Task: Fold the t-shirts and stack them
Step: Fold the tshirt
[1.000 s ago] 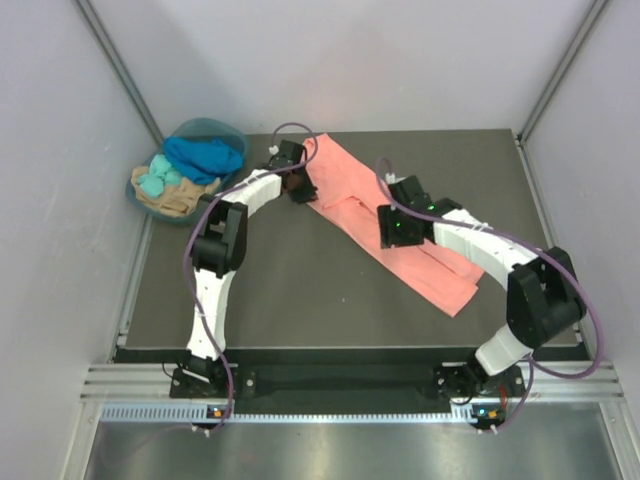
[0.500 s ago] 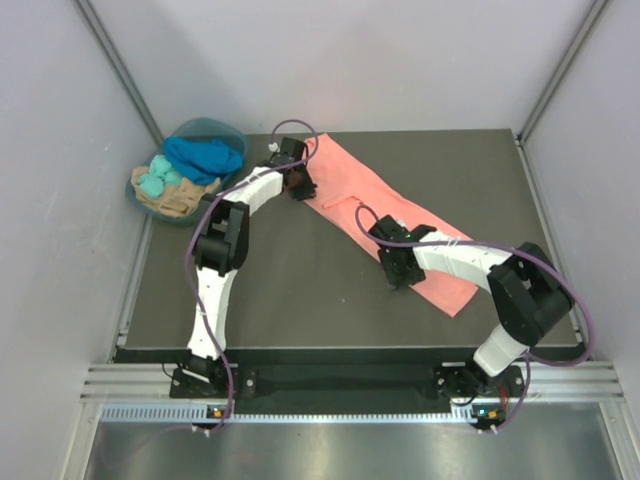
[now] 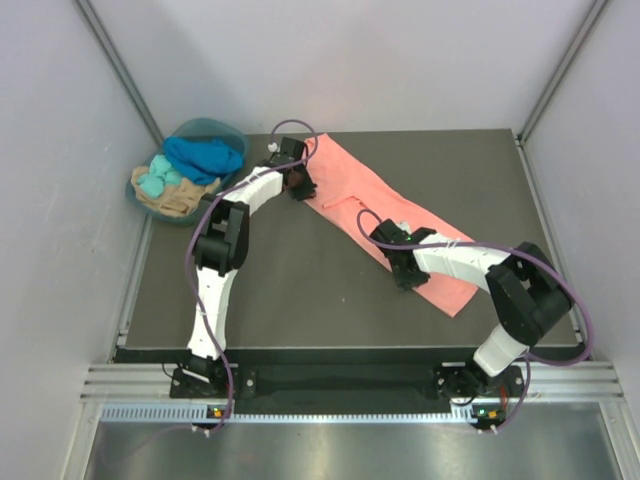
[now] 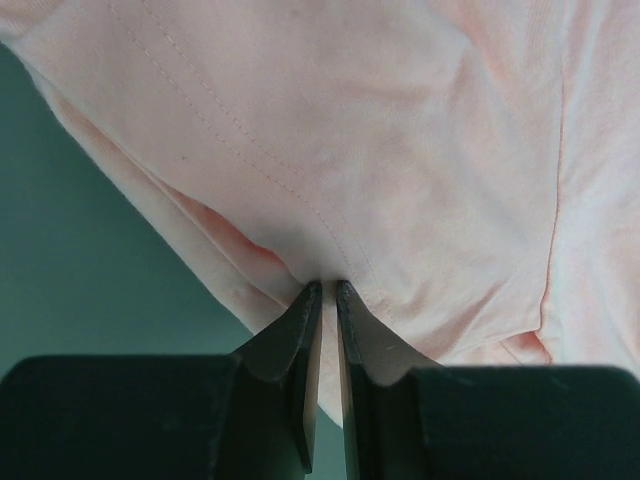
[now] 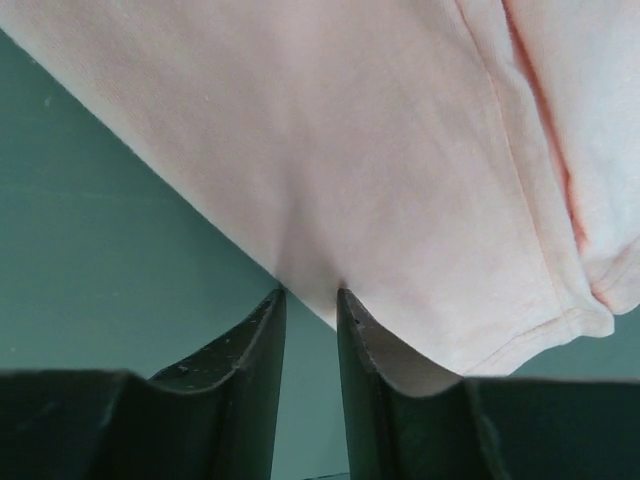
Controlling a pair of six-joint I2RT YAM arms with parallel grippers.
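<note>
A salmon-pink t-shirt [image 3: 350,185] lies as a long diagonal strip on the dark table [image 3: 270,290], running from the back left to the front right. My left gripper [image 3: 303,190] is at its back-left end. In the left wrist view that gripper [image 4: 328,288] is shut on a puckered fold of the pink t-shirt [image 4: 400,150]. My right gripper [image 3: 408,278] sits at the strip's near edge, toward its front-right end. In the right wrist view its jaws [image 5: 310,293] pinch the edge of the pink cloth [image 5: 380,150], which creases between the tips.
A round teal basket [image 3: 226,129] stands off the table's back-left corner. It holds a royal blue shirt [image 3: 205,155], a turquoise one [image 3: 153,182] and a tan one [image 3: 175,200]. Grey walls close in the left, back and right sides.
My right arm swung from above the shirt's middle down to its near edge, and its jaws narrowed onto the cloth. The left arm and the shirt have stayed put.
</note>
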